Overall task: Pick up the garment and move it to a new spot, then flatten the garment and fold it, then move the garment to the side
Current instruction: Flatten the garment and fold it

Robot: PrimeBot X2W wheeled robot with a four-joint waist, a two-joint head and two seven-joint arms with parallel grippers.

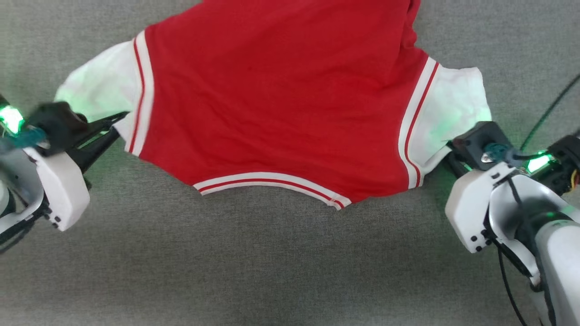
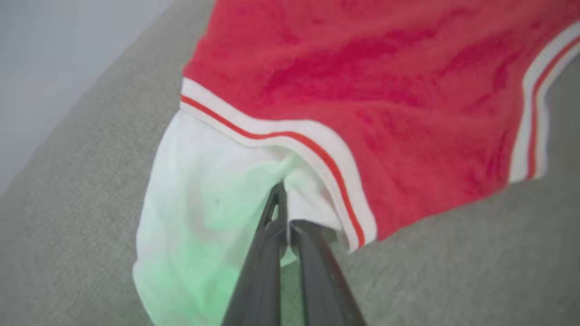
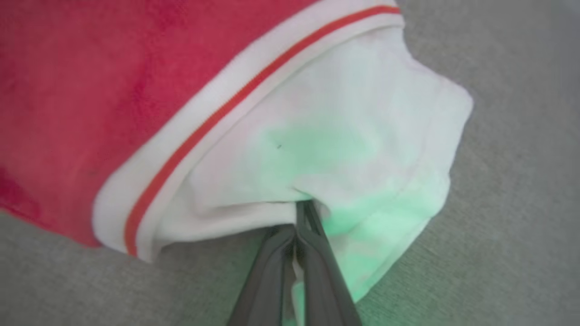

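On the grey cloth-covered counter (image 1: 290,271), the garment (image 1: 281,90) is lying spread with plain red cloth facing up, its far part running off the top of the head view and its striped near edge (image 1: 272,179) bowing away from the robot. The left jaws are gripping the near fold of the left white sleeve (image 1: 97,90); in the left wrist view the two dark fingers are meeting, with cloth bunching around their tips. The right jaws are likewise pinching the right white sleeve (image 1: 457,104), their tips lying buried under a pucker of fabric near the striped seam. The shirt is thus lying between the two jaws and touching both, each grip sitting on a sleeve's near edge, not on the red body. The step in hand is, by this evidence, probably the two-handed pick-up for carrying the shirt to a new spot, though a sideways stretch for flattening cannot be ruled out. The next move is calling for both arms rising and travelling together at even spacing, so that the thin pinches are not slipping and the body is not sagging into fresh creases.
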